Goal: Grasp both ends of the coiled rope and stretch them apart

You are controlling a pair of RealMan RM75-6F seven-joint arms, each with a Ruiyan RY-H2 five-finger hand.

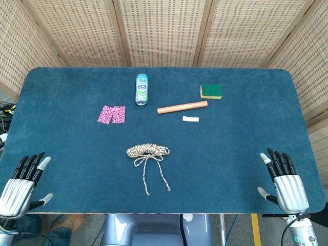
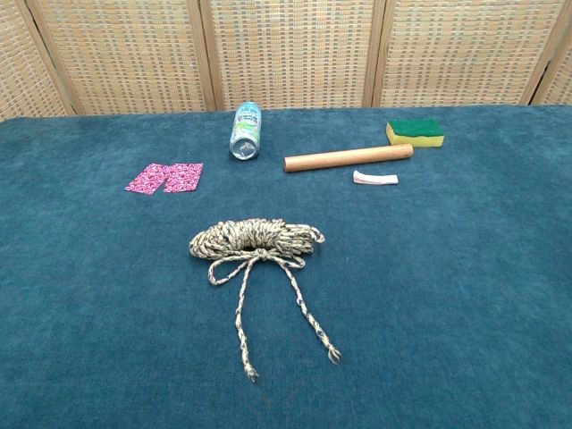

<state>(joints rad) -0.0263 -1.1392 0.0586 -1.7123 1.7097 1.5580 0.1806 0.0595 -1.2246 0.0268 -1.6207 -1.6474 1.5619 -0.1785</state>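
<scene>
The left hand rests empty at the near left corner, fingers apart; the rope lies coiled mid-table, looking light, limp and rough-braided, best pinched at its two loose ends trailing toward the robot; the right hand waits empty, fingers spread.

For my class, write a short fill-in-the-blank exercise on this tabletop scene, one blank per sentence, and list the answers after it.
1. The two loose ends of the coiled rope trail toward the ____ edge of the table.
2. The sponge is yellow with a ____ top.
3. The wooden stick lies between the sponge and the small ____ slip.
4. The left hand and right hand hold ____.

Answers: near; green; white; nothing
</scene>
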